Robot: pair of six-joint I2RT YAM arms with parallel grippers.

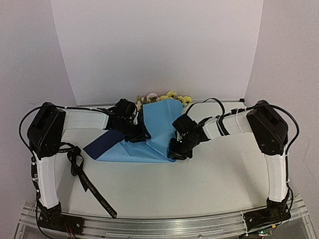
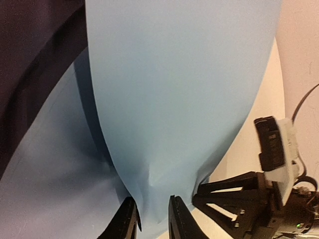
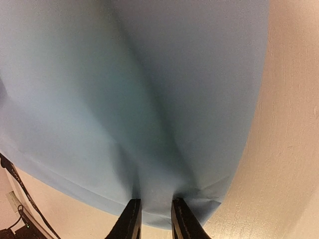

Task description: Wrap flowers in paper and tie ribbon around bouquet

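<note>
The flowers (image 1: 161, 97) lie at the back of the table, yellow and pink heads showing above the light blue paper (image 1: 161, 125), which is folded over their stems. A navy corner of the sheet (image 1: 101, 146) sticks out to the left. My left gripper (image 1: 140, 135) is at the fold's left side. In the left wrist view its jaws (image 2: 152, 201) stand apart with a loose ridge of paper (image 2: 174, 89) between them. My right gripper (image 1: 177, 152) is at the narrow lower end, shut on the paper (image 3: 124, 89), which puckers at its fingertips (image 3: 153, 201). The stems are hidden.
The black ribbon (image 1: 91, 190) trails along the table's (image 1: 205, 181) left side from the left arm toward the front edge. A white backdrop stands close behind the flowers. The right gripper's fingers (image 2: 234, 204) show just right of the left gripper.
</note>
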